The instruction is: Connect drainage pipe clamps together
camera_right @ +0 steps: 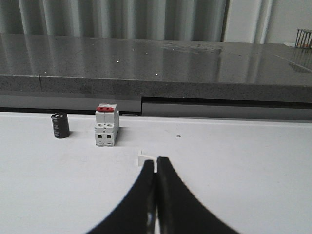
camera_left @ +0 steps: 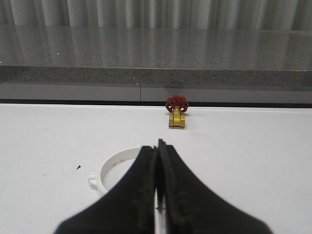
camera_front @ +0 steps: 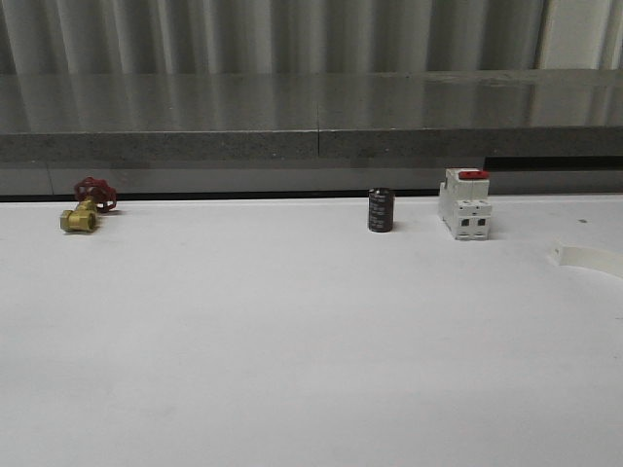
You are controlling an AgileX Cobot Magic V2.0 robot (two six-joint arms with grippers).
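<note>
Two arms on this rig, and both grippers are sitting with their black fingers pressed together, holding nothing. Biggest thing going is the white table (camera_front: 292, 341), running back to a grey stone ledge (camera_front: 311, 117) along the far side. Going down in size: the left gripper (camera_left: 158, 146) is hanging over one white half-ring clamp (camera_left: 114, 168), which is lying flat on the table right under the fingertips, its curve partly hiding behind them and a little square tab sticking out at one end. The fingers aren't actually touching it. The right gripper (camera_right: 156, 163) is hovering just this side of a small white tab (camera_right: 144, 158) peeking out past its tips, too little of it showing to say what it belongs to. In the front view the other half-ring clamp (camera_front: 589, 258) is lying at the right edge of the table, partly cut off by the frame. Then the white breaker with the red switch (camera_front: 464, 204) is standing upright near the ledge, a black capacitor (camera_front: 381, 210) standing just to its left, and the brass valve with the red handle (camera_front: 86, 206) is sitting way over on the left, well apart from the rest.
</note>
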